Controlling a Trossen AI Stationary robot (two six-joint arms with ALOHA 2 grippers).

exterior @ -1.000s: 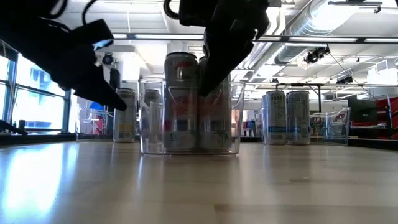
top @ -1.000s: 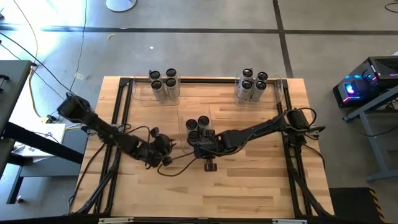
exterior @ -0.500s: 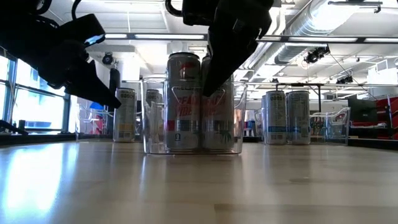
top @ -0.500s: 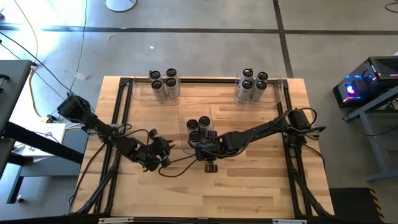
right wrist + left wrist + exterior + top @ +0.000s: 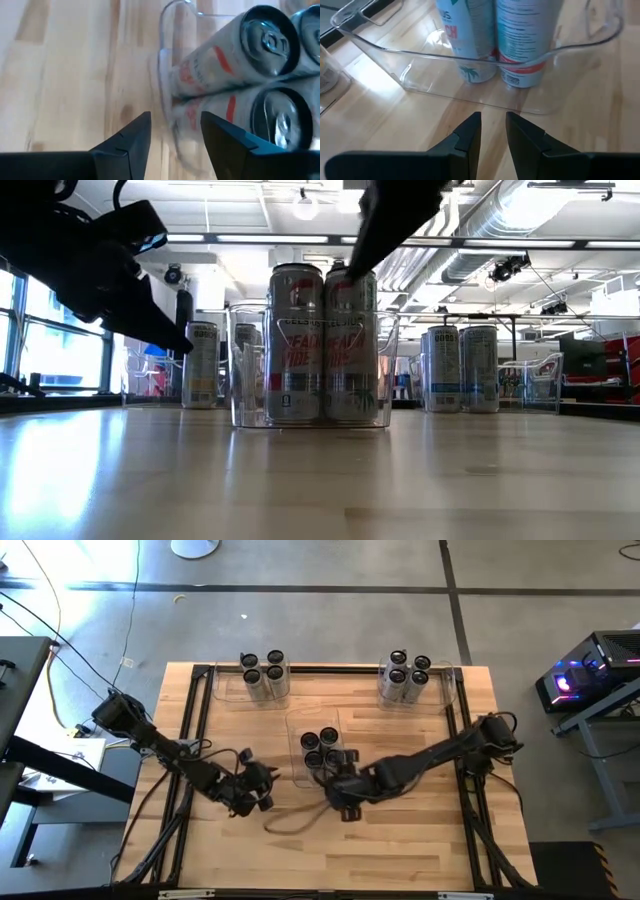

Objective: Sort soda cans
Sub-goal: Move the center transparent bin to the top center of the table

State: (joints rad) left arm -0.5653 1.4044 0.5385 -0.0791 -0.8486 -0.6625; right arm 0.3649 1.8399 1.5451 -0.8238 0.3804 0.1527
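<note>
Several silver soda cans [image 5: 322,747] stand upright in a clear middle bin [image 5: 295,730] at the table's centre; the low view shows two of these cans [image 5: 296,340] side by side. My right gripper [image 5: 175,120] hangs open above the bin's near right corner [image 5: 162,60], with nothing between its fingers; in the high view my right gripper [image 5: 340,780] is just near of the cans. My left gripper [image 5: 493,120] hovers off the bin's near left wall [image 5: 470,55], a narrow gap between its fingers, holding nothing.
Two more clear bins with several cans each stand along the far edge, one at the left [image 5: 264,675] and one at the right [image 5: 405,678]. A black frame [image 5: 200,700] rims the wooden table. Bare wood lies near of the middle bin.
My right gripper has opened, risen off the top of the near right can in the middle bin and drawn back toward the table's near edge. That can stands upright in the bin beside the others.
</note>
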